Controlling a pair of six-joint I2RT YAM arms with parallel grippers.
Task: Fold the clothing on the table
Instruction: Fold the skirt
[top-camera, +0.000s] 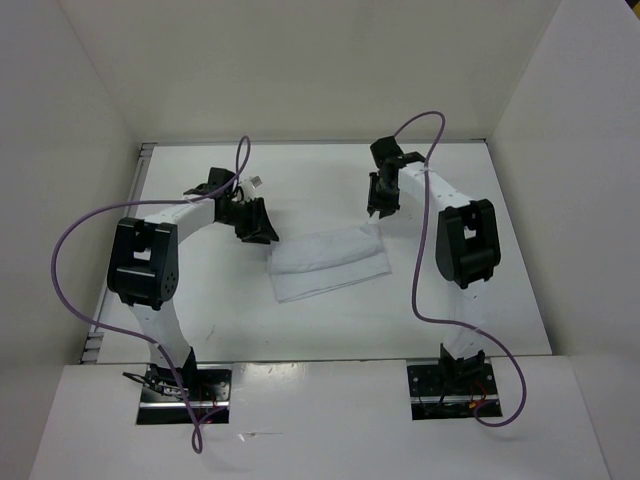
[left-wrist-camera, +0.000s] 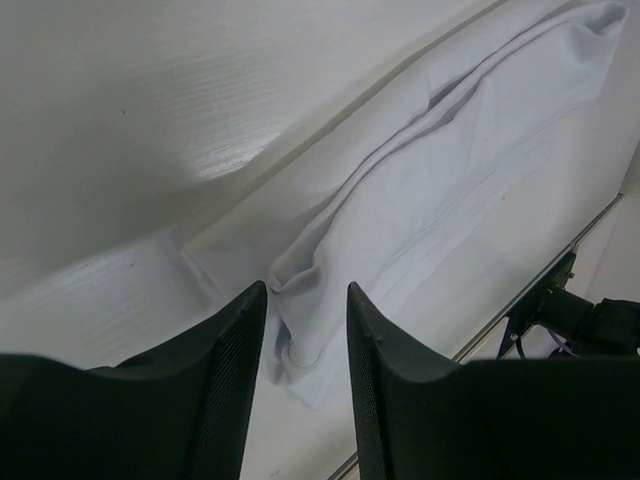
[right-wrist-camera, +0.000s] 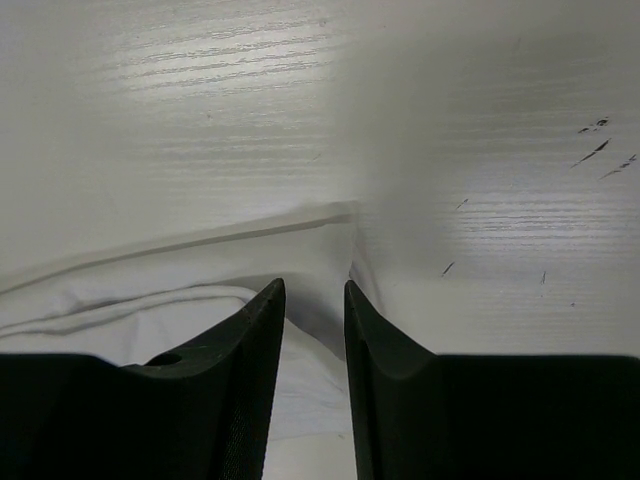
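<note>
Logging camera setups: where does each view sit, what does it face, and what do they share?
Top external: above, behind the bases, looking down; table, both arms, clothing between left gripper and right gripper.
Left wrist: on left arm, facing the clothing's corner past its own fingers.
Right wrist: on right arm, facing clothing edge and table past its fingers.
Shared: all show the clothing.

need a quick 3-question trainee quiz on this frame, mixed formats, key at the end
1. True or false: the clothing hangs over the near edge of the table.
2. The left gripper sits above which part of the clothing? A) a corner B) its middle C) none, it is far away
3. Fill in: the right gripper is ____ (open / shut).
Key: 1 false, it lies flat mid-table; 2 A; 3 open.
</note>
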